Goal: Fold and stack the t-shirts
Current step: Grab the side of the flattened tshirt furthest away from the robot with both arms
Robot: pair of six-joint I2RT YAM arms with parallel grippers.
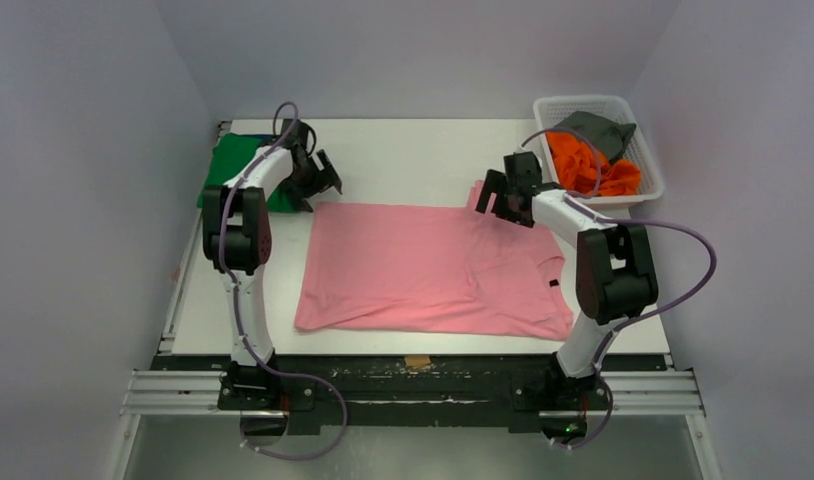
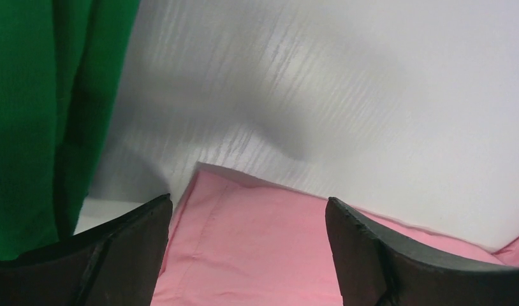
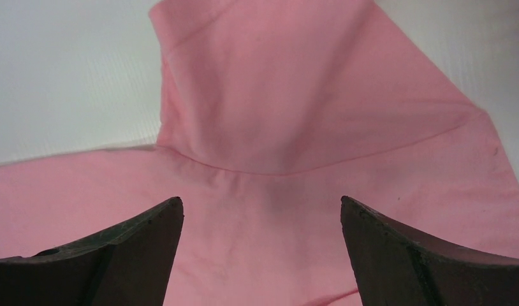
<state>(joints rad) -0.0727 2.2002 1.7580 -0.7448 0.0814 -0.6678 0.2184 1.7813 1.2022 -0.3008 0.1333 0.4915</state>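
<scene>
Both arms stand on black base blocks bolted onto the silver rail (image 1: 413, 392). The left arm (image 1: 245, 315) and the right arm (image 1: 583, 345) are built alike above the rail: slim white links joined by bulky black joint housings with rounded corners. The left lilac cable (image 1: 303, 452) loops out below the rail and runs up along its arm. The right lilac cable (image 1: 710, 262) bows wide above the rail's right end. A tiny green light (image 1: 566, 430) glows just below the rail at the right base. The left hand (image 1: 321, 178) and right hand (image 1: 491, 196) are black. Their fingers (image 2: 116, 255) are dark, matt wedges with scuffed edges.
</scene>
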